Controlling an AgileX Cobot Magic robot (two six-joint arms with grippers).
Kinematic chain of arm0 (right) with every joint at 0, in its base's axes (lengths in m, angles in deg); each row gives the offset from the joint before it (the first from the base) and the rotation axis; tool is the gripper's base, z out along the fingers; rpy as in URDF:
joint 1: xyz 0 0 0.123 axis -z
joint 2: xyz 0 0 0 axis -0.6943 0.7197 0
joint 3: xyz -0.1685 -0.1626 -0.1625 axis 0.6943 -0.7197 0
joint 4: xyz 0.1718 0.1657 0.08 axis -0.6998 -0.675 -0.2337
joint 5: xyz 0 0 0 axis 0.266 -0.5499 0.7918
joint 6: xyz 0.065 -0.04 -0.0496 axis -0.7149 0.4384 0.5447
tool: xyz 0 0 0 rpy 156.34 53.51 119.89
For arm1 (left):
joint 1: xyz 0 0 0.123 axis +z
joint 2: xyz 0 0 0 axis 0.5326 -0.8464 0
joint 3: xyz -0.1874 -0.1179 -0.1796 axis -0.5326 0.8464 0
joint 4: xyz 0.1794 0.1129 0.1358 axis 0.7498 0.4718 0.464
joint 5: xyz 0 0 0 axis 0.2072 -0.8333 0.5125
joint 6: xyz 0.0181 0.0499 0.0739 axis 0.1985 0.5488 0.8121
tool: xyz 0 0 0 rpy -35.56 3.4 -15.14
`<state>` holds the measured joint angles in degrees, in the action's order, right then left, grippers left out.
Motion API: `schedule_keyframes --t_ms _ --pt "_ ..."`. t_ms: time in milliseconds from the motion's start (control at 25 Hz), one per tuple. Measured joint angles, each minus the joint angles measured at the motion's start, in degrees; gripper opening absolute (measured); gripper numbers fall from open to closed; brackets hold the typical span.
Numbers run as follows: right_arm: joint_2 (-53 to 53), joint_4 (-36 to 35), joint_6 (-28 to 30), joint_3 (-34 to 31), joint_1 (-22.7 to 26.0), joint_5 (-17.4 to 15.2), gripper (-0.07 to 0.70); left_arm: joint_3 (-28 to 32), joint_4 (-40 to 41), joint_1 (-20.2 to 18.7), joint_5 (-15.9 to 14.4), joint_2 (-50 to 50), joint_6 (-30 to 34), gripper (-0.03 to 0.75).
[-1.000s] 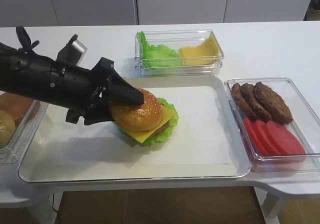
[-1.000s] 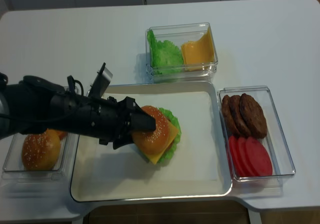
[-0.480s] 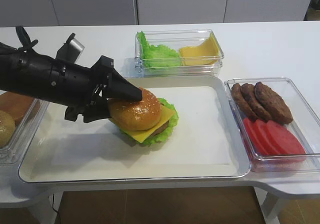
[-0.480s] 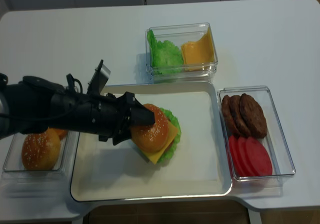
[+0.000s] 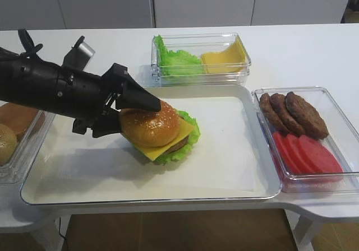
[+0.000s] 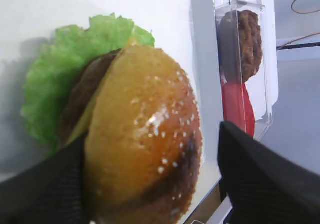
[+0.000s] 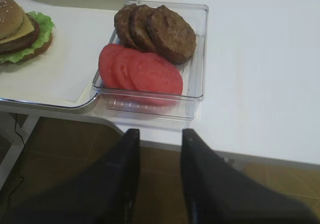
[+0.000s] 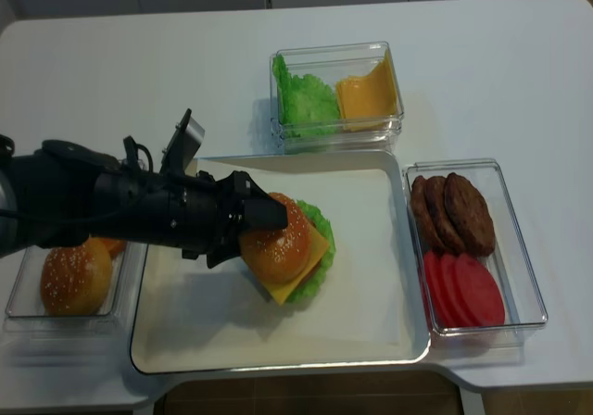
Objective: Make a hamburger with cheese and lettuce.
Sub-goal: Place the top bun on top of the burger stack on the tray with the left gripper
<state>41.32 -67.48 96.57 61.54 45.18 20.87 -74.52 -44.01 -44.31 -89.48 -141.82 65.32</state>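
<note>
Exterior high view first: your left arm reaches in low from the left edge, nearly level, and the left gripper (image 5: 137, 116) straddles the top bun of the hamburger (image 5: 154, 130) — one finger over the crown, one behind. Through the left wrist camera, both fingers stand slightly off the bun's sides, so the claw looks spread and grips nothing. On the white tray (image 5: 235, 167) the stack sits with cheese (image 5: 162, 147) corners and lettuce (image 5: 188, 139) poking out. Rightward lies a clear bin of patties (image 5: 294, 114) and tomato slices (image 5: 308, 153). Your right gripper (image 7: 157, 159) hangs off the table edge — fingers apart, empty.
</note>
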Motion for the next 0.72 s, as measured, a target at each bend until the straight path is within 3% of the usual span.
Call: schedule_keyframes --t_ms 720 --pt "0.00 0.00 0.00 0.00 0.00 0.00 0.216 0.00 -0.18 0.00 0.91 0.58 3.22 0.517"
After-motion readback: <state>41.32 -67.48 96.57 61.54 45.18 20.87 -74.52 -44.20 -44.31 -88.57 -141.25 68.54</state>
